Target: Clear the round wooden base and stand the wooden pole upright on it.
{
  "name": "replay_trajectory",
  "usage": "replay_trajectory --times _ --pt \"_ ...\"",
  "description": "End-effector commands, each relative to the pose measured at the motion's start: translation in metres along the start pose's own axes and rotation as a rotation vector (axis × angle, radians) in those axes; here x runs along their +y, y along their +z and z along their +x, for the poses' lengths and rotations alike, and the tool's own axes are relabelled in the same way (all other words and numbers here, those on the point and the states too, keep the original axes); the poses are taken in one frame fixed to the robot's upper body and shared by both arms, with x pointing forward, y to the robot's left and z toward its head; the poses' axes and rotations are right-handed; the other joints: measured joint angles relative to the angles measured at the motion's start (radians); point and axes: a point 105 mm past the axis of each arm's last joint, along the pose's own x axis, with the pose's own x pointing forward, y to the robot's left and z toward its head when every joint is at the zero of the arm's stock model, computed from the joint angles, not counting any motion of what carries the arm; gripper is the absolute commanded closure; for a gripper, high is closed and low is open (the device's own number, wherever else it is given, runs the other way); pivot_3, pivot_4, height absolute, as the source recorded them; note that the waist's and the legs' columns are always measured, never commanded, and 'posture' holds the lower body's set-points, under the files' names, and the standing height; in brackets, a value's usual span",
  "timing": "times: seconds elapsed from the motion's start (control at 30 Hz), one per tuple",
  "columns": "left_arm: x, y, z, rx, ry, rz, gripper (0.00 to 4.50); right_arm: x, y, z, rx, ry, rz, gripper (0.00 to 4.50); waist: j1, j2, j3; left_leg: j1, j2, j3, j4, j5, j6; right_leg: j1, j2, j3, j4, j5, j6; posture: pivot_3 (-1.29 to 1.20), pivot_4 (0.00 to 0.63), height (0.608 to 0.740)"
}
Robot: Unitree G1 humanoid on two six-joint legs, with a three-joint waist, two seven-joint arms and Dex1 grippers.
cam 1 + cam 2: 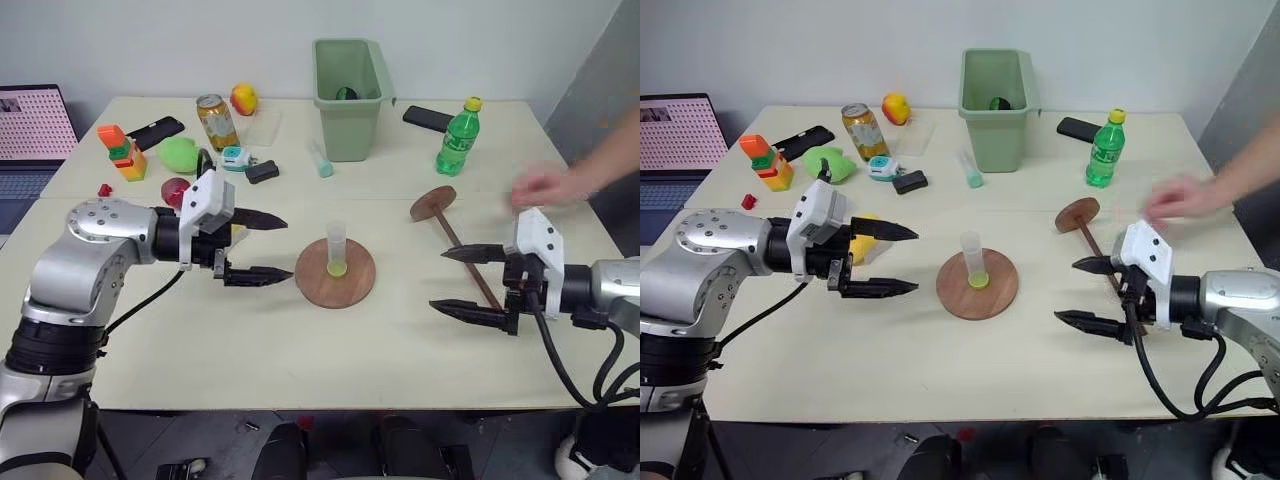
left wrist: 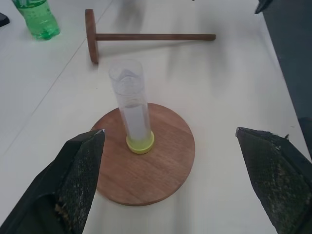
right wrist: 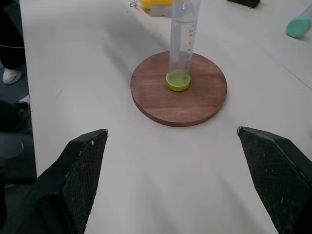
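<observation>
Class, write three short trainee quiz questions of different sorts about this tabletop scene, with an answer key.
1. True or false: the round wooden base is already cleared.
2. How does the wooden pole lie? A upright on the base; B flat on the table; C held in a gripper.
3. Fill in: the fingers of both the left gripper and the right gripper are ____.

Key: 1 false, the clear plastic tube stands at the base's centre. 2 B. 3 open.

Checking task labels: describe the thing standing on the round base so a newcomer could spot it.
On the white table, find the round wooden base between the two claws. A short clear plastic tube stands upright at its centre, see-through with a yellow-green bottom, unlike the dark wooden pole lying nearby.
</observation>
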Motion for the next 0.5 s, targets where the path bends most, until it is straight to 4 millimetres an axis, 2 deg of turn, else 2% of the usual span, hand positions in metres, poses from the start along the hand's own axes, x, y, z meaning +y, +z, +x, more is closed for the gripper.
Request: replay_trajectory --times 0.03,0.13,0.3,0.5 --pt "-0.007 0.008 -0.014 0.014 -0.04 0.019 0.0 -0.001 0.006 0.0 -0.009 -0.006 -0.026 0.04 0.0 0.0 0.0 0.0 0.0 0.0 0.0 0.0 0.0 0.0 0.0 0.0 0.0 0.0 0.0 0.0 0.15 0.74" --pt "-0.01 0.002 -0.018 0.075 -0.038 0.047 0.0 -0.002 0.007 0.002 -0.017 -0.008 -0.034 0.04 -0.004 0.0 0.0 0.0 0.0 0.0 0.0 0.0 0.0 0.0 0.0 0.0 0.0 0.0 0.0 0.0 0.15 0.74" --pt "-0.011 0.005 -0.025 0.059 -0.028 0.038 0.0 -0.005 0.013 0.003 -0.046 -0.008 -0.02 0.04 -0.003 0.0 0.0 0.0 0.0 0.0 0.0 0.0 0.0 0.0 0.0 0.0 0.0 0.0 0.0 0.0 0.15 0.74" --pt "-0.013 -0.001 -0.013 0.047 -0.021 0.03 0.0 -0.007 0.016 -0.002 -0.038 0.002 -0.024 0.04 -0.003 0.0 0.0 0.0 0.0 0.0 0.0 0.0 0.0 0.0 0.0 0.0 0.0 0.0 0.0 0.0 0.15 0.74"
